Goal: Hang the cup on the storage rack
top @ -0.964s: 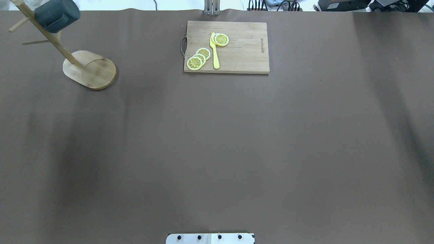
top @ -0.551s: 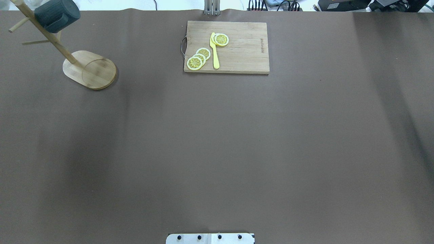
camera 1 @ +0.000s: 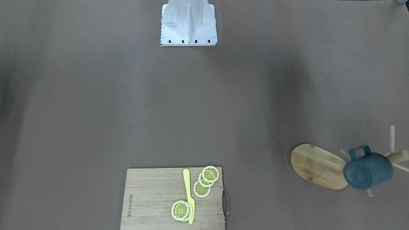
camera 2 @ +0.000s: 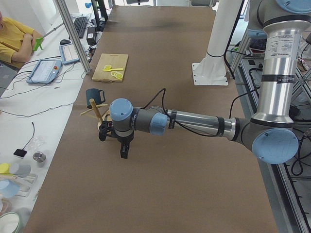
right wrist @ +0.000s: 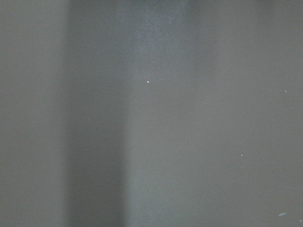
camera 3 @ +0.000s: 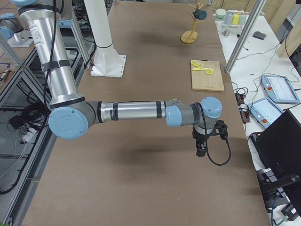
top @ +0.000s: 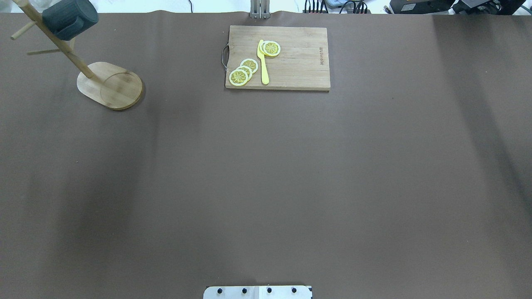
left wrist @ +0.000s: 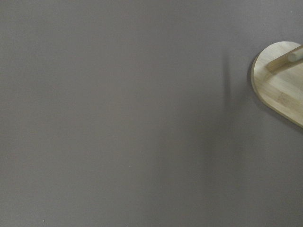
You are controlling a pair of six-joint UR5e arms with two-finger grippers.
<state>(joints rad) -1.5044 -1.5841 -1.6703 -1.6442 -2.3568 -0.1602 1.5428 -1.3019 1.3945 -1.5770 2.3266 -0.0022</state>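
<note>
The dark slate-blue cup (top: 70, 17) hangs with its mouth over a peg of the bamboo storage rack (top: 110, 85) at the table's far left; no gripper touches it. Both show in the front view, cup (camera 1: 367, 171) and rack (camera 1: 316, 166). The rack's base shows in the left wrist view (left wrist: 279, 82). My left gripper (camera 2: 124, 150) hovers over the table near the rack (camera 2: 95, 109); I cannot tell if it is open. My right gripper (camera 3: 201, 149) hangs over the table's right part, far from the cup (camera 3: 201, 14); I cannot tell its state.
A rectangular cutting board (top: 277, 57) with lemon slices (top: 243, 71) and a yellow knife (top: 262, 62) lies at the far middle. The robot's white base (camera 1: 188, 22) stands at the near edge. Operators' desks with devices line the far side (camera 2: 46, 70).
The cup and rack have not moved. Only faint shadows on the table's left part have shifted.
</note>
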